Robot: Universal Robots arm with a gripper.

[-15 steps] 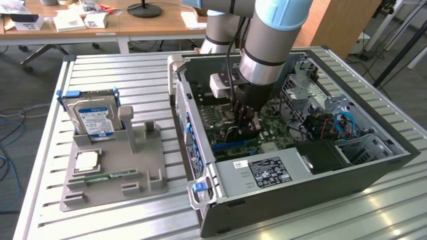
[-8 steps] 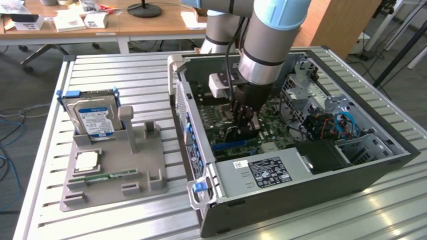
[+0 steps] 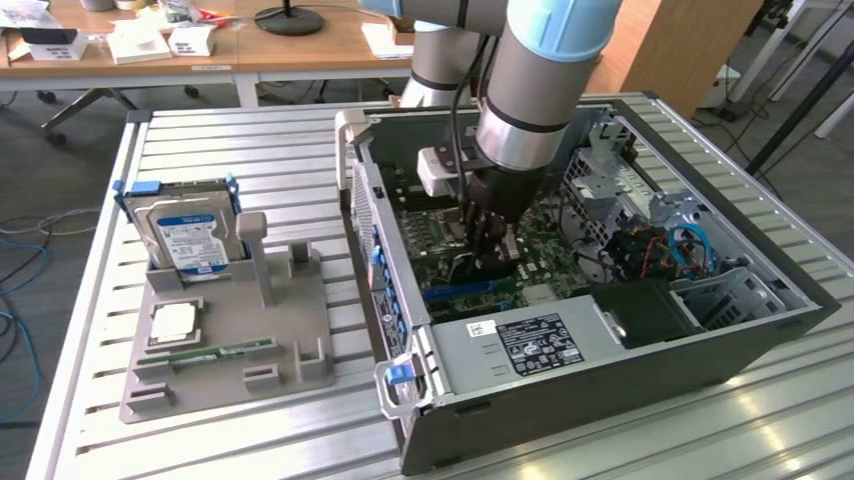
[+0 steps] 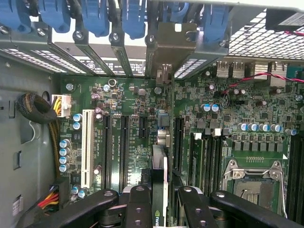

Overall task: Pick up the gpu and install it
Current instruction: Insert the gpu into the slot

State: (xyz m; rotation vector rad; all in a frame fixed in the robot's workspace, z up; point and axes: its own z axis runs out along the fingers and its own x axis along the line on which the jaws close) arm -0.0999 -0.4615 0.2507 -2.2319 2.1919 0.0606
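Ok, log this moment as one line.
stage: install | tool: shut on gpu, inside computer case | gpu: edge-on over motherboard slots | hard drive: upright in grey holder

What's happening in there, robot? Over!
End effector shut on gpu. Card edge-on over motherboard slots, inside open case; seated or not, cannot tell. Cables lie clear of those slots.

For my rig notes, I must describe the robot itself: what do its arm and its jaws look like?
The arm is a thick round tube: light blue cover above, silver metal with a black band below. A white box sits at the wrist; a black cable runs down alongside. The jaws are black jointed links with round pins.
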